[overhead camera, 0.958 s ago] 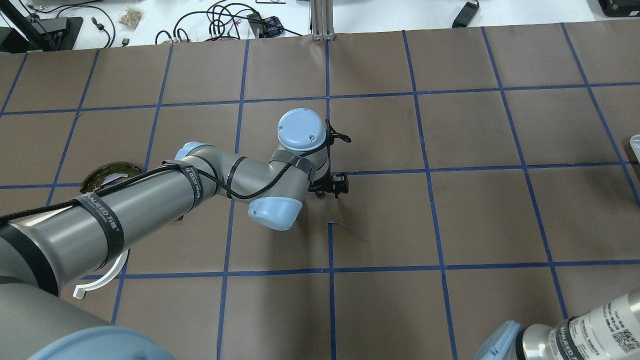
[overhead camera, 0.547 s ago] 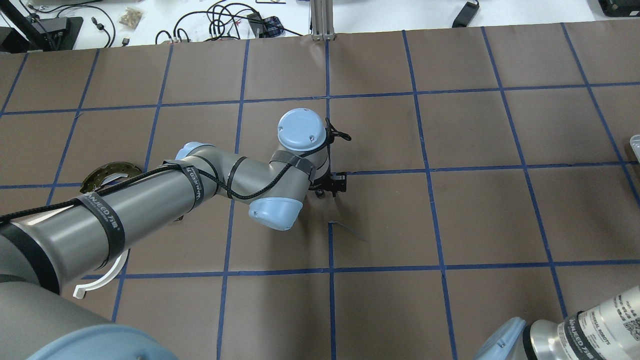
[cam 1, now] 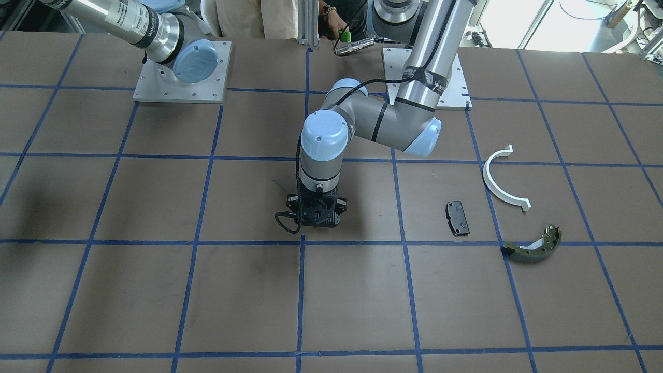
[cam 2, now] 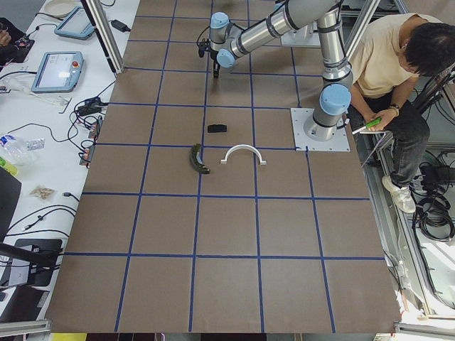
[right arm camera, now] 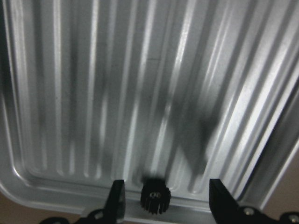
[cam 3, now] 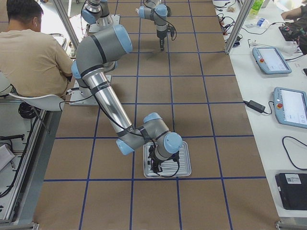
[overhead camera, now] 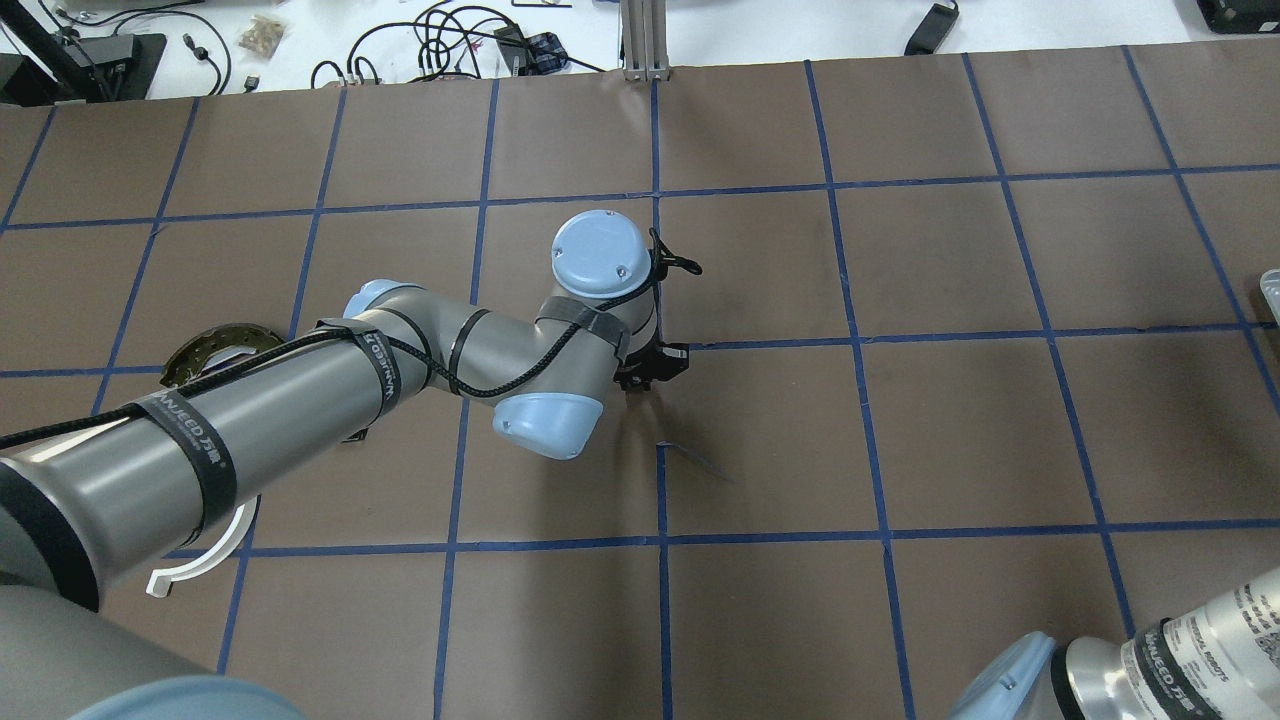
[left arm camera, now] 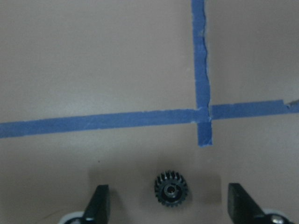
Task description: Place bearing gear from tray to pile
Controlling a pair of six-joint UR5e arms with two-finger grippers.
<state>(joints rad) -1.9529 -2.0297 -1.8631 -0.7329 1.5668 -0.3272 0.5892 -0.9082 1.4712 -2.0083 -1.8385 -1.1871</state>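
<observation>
Front-facing view: the left gripper (cam 1: 313,221) points straight down, low over the table (cam 1: 155,290); its jaws cannot be read here. The pile lies well apart from it, on the robot's left: black pad (cam 1: 458,218) nearest, white half-ring (cam 1: 501,182) and brake shoe (cam 1: 533,247) beyond. Overhead view: this gripper is mostly hidden under its own wrist. Right-side view: the right gripper (cam 3: 156,167) hangs down inside the tray (cam 3: 184,163). Left wrist view: fingers (left arm camera: 99,204) spread wide, the bearing gear (left arm camera: 171,189) flat on the table between them, touching neither; a blue tape (left arm camera: 201,70) crossing lies just ahead. Right wrist view: fingers (right arm camera: 117,198) likewise apart, a second bearing gear (right arm camera: 154,196) between them by the tray's rim, untouched.
</observation>
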